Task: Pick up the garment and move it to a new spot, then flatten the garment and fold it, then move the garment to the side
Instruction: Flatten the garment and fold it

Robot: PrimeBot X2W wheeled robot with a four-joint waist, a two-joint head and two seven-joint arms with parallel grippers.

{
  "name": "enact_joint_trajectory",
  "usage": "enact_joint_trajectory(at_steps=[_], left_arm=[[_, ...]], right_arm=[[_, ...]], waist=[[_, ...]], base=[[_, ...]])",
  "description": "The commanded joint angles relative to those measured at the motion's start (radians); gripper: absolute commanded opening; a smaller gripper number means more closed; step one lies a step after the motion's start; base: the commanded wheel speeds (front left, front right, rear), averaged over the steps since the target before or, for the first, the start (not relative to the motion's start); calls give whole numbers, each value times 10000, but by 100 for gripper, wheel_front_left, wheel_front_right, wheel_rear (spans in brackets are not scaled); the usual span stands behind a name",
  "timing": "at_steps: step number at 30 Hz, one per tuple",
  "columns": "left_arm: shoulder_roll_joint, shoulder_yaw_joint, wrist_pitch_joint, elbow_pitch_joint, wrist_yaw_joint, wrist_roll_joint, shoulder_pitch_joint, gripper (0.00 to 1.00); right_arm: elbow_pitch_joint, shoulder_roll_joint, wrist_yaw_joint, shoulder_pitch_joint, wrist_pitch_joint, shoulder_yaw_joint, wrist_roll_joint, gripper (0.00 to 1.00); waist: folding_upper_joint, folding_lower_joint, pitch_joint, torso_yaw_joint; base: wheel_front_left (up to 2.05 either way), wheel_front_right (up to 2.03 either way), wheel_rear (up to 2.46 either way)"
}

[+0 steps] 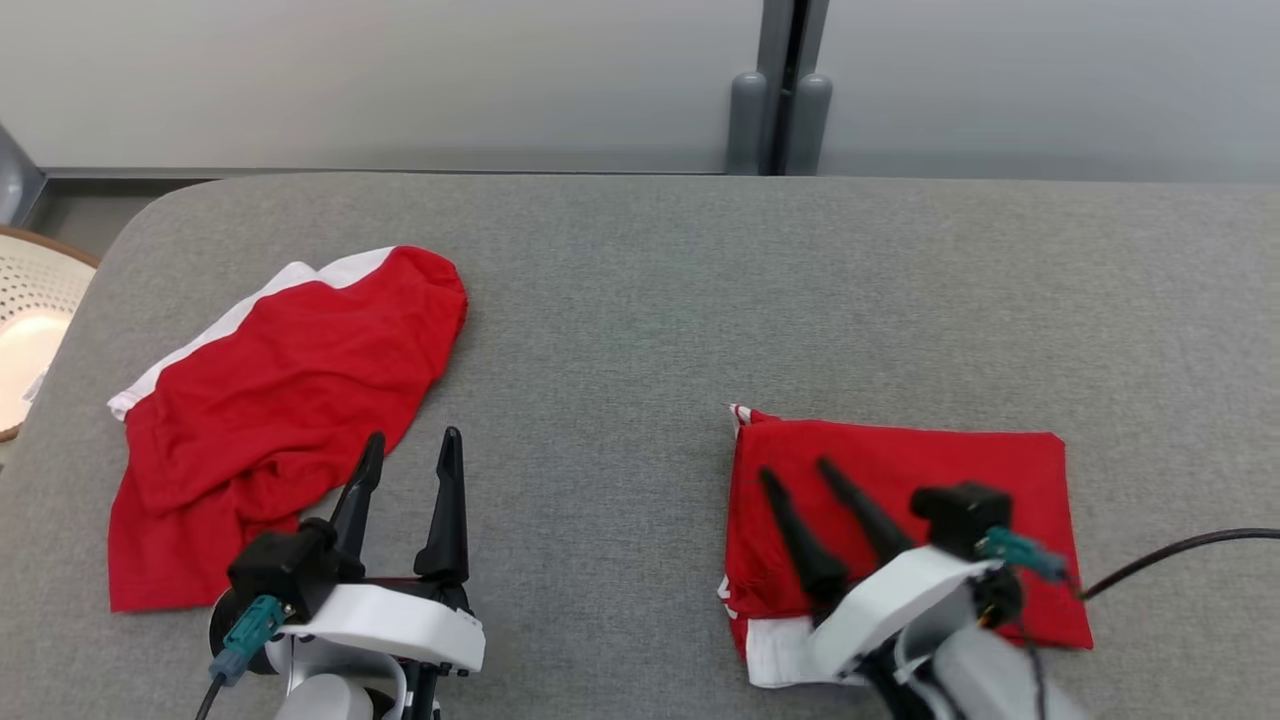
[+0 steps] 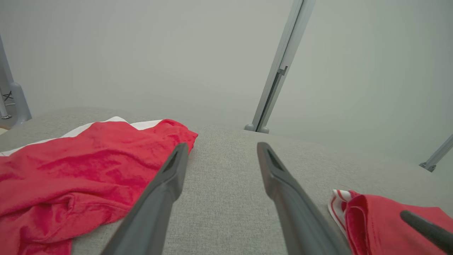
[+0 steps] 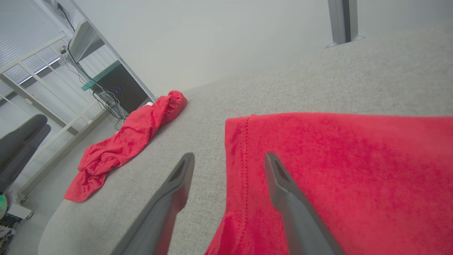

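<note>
A red garment with white trim, folded into a flat rectangle (image 1: 900, 520) (image 3: 336, 170) (image 2: 371, 216), lies on the right of the grey table. My right gripper (image 1: 795, 468) (image 3: 229, 155) stands open just above its left edge and holds nothing. In the right wrist view one finger is over the cloth and the other over bare table. A second red garment with a white band (image 1: 280, 400) (image 2: 70, 170) (image 3: 134, 134) lies crumpled at the left. My left gripper (image 1: 413, 436) (image 2: 222, 145) is open and empty, just right of that heap's near end.
The grey padded table (image 1: 640, 300) runs across the view, with rounded corners at the back left. A grey post (image 1: 780, 100) stands behind its far edge. A round white perforated object (image 1: 30, 300) sits off the left edge. A black cable (image 1: 1170, 555) trails from my right wrist.
</note>
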Motion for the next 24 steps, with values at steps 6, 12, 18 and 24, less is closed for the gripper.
enact_joint_trajectory(at_steps=[6,12,18,24], left_arm=[[37,68,0,-316,-60,97,-188,100],[31,67,0,-530,-88,231,-265,100],[36,-19,0,-612,-170,471,-199,100],[39,-44,0,-560,88,973,-5,100]], right_arm=[[-218,-1251,-5,-460,-592,-1324,-1550,100],[-1279,-1744,-5,154,-721,-3067,-3131,100],[-2562,-1526,-3,1007,-719,-4327,-4286,100],[-3327,-987,-5,1858,-720,-5029,-4885,100]], waist=[[0,0,-92,-507],[0,0,-105,-851],[0,0,-106,-1054],[0,0,-206,-1196]], base=[[0,0,0],[0,0,0],[0,0,0],[0,0,0]])
